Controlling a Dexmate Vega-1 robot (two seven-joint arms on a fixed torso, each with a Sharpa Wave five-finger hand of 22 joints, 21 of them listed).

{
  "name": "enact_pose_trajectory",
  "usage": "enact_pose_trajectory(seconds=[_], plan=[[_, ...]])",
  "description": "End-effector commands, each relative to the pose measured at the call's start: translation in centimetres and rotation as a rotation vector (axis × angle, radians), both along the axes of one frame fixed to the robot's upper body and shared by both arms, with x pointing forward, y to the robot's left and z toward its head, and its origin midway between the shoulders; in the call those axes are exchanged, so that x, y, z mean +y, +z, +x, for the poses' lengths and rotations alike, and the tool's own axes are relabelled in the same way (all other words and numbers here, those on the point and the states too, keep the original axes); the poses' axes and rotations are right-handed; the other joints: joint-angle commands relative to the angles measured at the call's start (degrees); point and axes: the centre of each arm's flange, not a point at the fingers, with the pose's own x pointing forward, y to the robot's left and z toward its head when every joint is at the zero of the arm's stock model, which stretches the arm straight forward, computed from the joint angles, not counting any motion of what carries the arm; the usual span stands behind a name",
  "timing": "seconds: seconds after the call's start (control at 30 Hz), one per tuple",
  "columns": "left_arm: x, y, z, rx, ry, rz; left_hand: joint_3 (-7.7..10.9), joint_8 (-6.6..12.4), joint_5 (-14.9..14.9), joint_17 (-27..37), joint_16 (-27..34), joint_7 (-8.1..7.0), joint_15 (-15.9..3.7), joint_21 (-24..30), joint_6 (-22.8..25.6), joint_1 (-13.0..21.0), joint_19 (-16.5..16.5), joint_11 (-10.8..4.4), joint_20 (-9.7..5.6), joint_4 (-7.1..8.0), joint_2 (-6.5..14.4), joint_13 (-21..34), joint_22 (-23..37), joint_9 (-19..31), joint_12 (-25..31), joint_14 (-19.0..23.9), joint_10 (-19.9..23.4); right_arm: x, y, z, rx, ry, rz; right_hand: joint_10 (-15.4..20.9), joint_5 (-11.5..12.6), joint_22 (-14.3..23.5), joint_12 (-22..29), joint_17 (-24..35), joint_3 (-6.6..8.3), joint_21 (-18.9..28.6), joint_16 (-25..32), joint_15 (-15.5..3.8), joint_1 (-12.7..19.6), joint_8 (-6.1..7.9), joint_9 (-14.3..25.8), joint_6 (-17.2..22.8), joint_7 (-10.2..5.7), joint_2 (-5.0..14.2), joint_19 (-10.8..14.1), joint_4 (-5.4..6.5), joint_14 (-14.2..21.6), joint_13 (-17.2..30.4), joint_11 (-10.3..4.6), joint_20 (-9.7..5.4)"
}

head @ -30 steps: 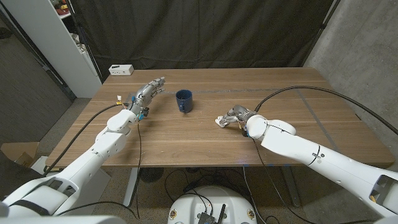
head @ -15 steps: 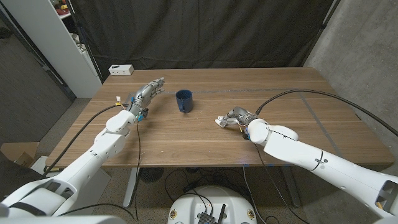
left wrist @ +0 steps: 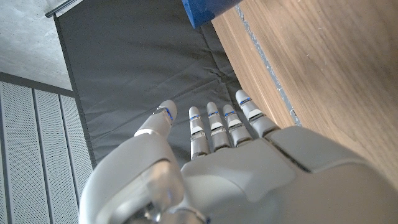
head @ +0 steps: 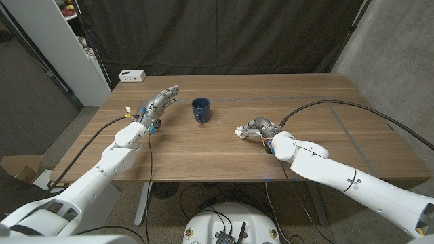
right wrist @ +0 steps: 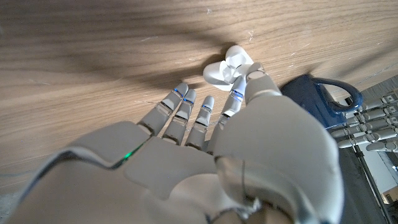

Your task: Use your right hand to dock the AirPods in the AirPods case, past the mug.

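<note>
The white AirPods case (head: pixel 240 132) lies open at mid-table, right of the dark blue mug (head: pixel 200 110). My right hand (head: pixel 258 127) reaches it from the right. In the right wrist view its thumb and a fingertip (right wrist: pixel 239 94) close on the white AirPods (right wrist: pixel 229 66) at the case; I cannot tell earbud from case there. The mug (right wrist: pixel 320 98) stands just beyond. My left hand (head: pixel 161 102) hovers left of the mug, fingers straight and apart, holding nothing. The mug's (left wrist: pixel 208 9) rim shows past those fingers (left wrist: pixel 214 127).
A small white box (head: pixel 131 76) sits at the table's back left corner. A white shelf unit (head: pixel 57 47) stands off the left edge. A black cable (head: pixel 352 107) arcs over the right half of the table (head: pixel 203 152).
My right forearm and elbow have swung a little toward the table's near right. The right hand stays at the case. The left hand and mug have not moved.
</note>
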Motion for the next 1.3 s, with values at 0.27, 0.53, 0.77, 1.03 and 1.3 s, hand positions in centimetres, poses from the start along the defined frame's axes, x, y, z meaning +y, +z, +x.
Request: enact_pose_trajectory(seconds=[0.27, 0.53, 0.77, 1.03, 1.3], plan=[[0.2, -0.8, -0.8, 0.001, 0.006, -0.008, 0.04, -0.17, 0.4, 0.1, 0.1, -0.65, -1.01, -0.2, -0.3, -0.4, 0.7, -0.13, 0.36, -0.06, 0.1, 0.0, 0.2, 0.2, 0.5, 0.3, 0.3, -0.5, -1.2, 0.1, 0.003, -0.022, 0.03, 0.0, 0.3, 0.1, -0.2, 0.4, 0.36, 0.5, 0.5, -7.45, 1.0, -0.61, 0.0, -1.1, -0.36, -0.08, 0.6, -0.3, 1.0, 0.4, -0.04, -0.36], [0.4, -1.2, -1.0, 0.006, 0.01, -0.012, 0.09, -0.21, 0.4, 0.1, 0.1, -0.83, -1.04, -0.3, -0.5, -0.3, 0.7, -0.2, 0.43, -0.18, 0.1, 0.0, 0.3, 0.2, 0.5, 0.3, 0.2, -0.4, -1.3, 0.2, -0.003, -0.021, 0.046, 0.0, 0.3, 0.1, -0.2, 0.5, 0.4, 0.5, 0.7, -7.6, 1.0, -0.83, -0.1, -1.8, -0.7, -0.05, 0.6, -0.19, 1.4, 0.4, 0.15, -0.41], [0.6, -1.2, -1.1, 0.005, 0.009, -0.014, 0.13, -0.25, 0.4, 0.1, 0.1, -1.16, -1.1, -0.4, -0.7, -0.3, 0.7, -0.26, 0.5, -0.23, 0.1, 0.0, 0.3, 0.2, 0.5, 0.4, 0.3, -0.1, -0.9, 0.5, -0.017, -0.016, 0.059, 0.1, 0.3, 0.2, -0.2, 0.6, 0.37, 0.6, 0.9, -7.62, 0.8, -0.87, -0.2, -2.0, -0.8, -0.02, 0.8, -0.03, 1.7, 0.5, 0.24, -0.43], [0.9, -1.3, -1.0, 0.005, 0.008, -0.016, 0.18, -0.18, 0.4, 0.1, 0.1, -1.33, -1.16, -0.4, -0.6, -0.3, 0.8, -0.31, 0.54, -0.33, 0.2, -0.1, 0.3, 0.2, 0.6, 0.5, 0.4, 0.3, -0.6, 0.1, -0.025, 0.006, 0.057, 0.1, 0.2, 0.2, -0.3, 0.7, 0.36, 0.6, 1.0, -7.68, 0.6, -1.03, -0.3, -2.9, -1.64, -0.25, 1.0, 0.05, 2.0, 0.6, 0.56, -0.52], [0.9, -1.1, -0.7, -0.001, 0.003, -0.012, 0.27, -0.07, 0.5, 0.1, 0.1, -2.08, -1.26, -0.5, -0.4, -0.3, 0.8, -0.33, 0.64, -0.41, 0.2, -0.1, 0.3, 0.2, 0.7, 0.5, 0.6, 1.0, -1.2, -1.3, -0.122, 0.033, 0.064, -1.0, 0.3, 0.2, -0.7, 0.7, -0.31, 0.6, 0.2, -7.16, -1.4, -0.89, -0.1, -4.7, 0.9, -2.22, 1.5, 0.5, 1.8, 1.0, 1.88, 0.11]])
